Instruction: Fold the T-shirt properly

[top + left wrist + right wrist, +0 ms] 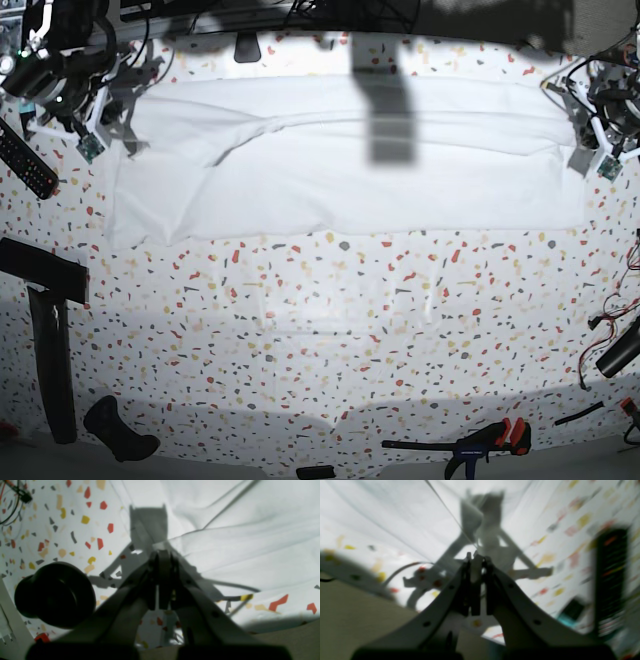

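T-shirt (350, 165) cloth lay spread as a wide white band across the far part of the speckled tabletop (330, 330), its long axis running side to side in the base view, from one arm to the other. Its near edge ran almost straight from side to side, dipping lower at that view's left end. A fold line crossed the upper part of the cloth, and a dark rectangular shadow (388, 115) fell over its middle.

Left gripper (162, 555), at the base view's right end of the shirt, had its fingers pressed together on a pinch of white cloth, and the fabric rose from the table in taut creases toward that pinch. Right gripper (476, 558), at the opposite end, was likewise closed with a strip of white cloth caught between its fingers; that view was blurred, so finer detail of the grip could not be made out.

A black remote (27, 160) lay on the table just beyond the shirt's end at the base view's left. A clamp with red and black handles (480, 440) sat at the near edge, well apart from the shirt
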`<state>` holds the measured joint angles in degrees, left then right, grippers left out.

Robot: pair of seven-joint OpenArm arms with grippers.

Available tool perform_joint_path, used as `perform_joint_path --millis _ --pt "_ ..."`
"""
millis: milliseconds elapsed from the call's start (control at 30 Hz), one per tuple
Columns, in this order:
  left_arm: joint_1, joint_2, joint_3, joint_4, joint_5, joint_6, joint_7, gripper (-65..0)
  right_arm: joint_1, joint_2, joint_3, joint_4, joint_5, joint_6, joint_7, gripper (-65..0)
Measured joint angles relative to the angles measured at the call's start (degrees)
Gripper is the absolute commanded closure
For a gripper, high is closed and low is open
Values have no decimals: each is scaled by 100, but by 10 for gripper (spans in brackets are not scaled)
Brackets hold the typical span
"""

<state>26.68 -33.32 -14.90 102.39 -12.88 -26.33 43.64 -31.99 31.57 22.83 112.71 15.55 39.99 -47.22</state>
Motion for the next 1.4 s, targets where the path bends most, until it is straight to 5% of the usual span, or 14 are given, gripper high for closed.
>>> perform_joint_path --millis 200,400,733,1067,1267,1400 --pt "0 -2 0 0 0 2 0 0 -11 254 -55 0 -175 39 424 0" --pt "0 -2 0 0 44 13 2 0 341 238 -66 -13 911 15 647 0" --pt "0 -2 0 0 42 24 339 0 1381 225 -66 -11 1580 15 649 0" --pt "0 -2 0 0 42 31 503 0 1436 225 -756 -11 1357 13 660 0" --pt "0 -2 0 0 42 31 501 0 1687 -103 -898 -15 986 -1174 647 0" --pt "0 -2 0 0 42 31 501 0 2004 -625 -901 -13 994 -1257 669 0"
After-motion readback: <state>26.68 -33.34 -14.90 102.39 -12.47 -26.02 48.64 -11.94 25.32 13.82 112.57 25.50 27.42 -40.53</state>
